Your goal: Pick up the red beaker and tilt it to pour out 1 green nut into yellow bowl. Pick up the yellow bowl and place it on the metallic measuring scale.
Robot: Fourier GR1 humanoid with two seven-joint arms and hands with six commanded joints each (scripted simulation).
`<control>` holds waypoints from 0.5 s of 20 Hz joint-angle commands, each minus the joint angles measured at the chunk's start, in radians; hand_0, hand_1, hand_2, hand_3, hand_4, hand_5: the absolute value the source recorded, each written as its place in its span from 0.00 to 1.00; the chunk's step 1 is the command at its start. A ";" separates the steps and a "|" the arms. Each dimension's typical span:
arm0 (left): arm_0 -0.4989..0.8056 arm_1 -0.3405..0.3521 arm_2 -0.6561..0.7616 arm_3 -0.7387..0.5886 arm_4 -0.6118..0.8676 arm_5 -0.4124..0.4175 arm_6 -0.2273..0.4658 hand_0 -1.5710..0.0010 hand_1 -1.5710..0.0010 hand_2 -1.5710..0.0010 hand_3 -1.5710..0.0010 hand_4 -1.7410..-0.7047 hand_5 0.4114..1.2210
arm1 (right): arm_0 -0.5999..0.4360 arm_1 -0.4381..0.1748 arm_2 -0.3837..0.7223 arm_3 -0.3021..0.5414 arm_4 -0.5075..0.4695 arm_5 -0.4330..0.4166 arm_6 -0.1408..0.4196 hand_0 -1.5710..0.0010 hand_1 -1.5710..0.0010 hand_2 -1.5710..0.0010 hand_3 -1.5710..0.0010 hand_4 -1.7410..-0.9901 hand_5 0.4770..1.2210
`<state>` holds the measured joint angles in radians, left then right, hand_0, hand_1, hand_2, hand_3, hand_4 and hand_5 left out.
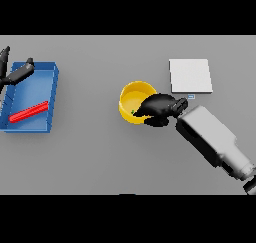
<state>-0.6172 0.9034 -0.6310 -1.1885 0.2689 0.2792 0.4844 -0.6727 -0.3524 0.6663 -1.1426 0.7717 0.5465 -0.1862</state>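
Observation:
The yellow bowl (131, 98) stands on the grey table near the middle, with a small green nut (132, 112) showing at its near inner wall. My right hand (159, 107) lies over the bowl's right rim, fingers curled round the rim. The metallic scale (190, 75), a pale square plate, lies just behind and to the right of the bowl. The red beaker (29, 112) lies on its side inside a blue tray (52, 94) at the far left. My left hand (15, 73) hovers over the tray's back left corner with fingers straight.
The blue tray takes up the left side of the table. My right forearm (210, 137) runs in from the lower right toward the bowl.

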 commanded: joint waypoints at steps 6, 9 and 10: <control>0.007 0.010 -0.009 -0.040 -0.006 0.017 0.028 1.00 1.00 1.00 1.00 0.91 0.39 | -0.012 -0.022 -0.019 -0.043 -0.025 0.026 0.042 0.03 0.03 0.06 0.24 0.02 0.98; 0.004 0.013 -0.008 -0.031 -0.006 0.007 0.023 1.00 1.00 1.00 1.00 0.91 0.38 | -0.024 -0.059 -0.048 -0.115 -0.062 0.069 0.049 0.02 0.02 0.05 0.15 0.01 0.99; -0.007 0.005 -0.010 -0.022 -0.009 0.007 0.029 1.00 1.00 1.00 1.00 0.91 0.38 | -0.036 -0.075 -0.054 -0.138 -0.065 0.082 0.054 0.01 0.01 0.04 0.12 0.01 0.99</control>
<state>-0.6241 0.9081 -0.6406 -1.2101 0.2600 0.2858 0.5144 -0.7095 -0.4280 0.6124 -1.2812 0.7066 0.6278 -0.1329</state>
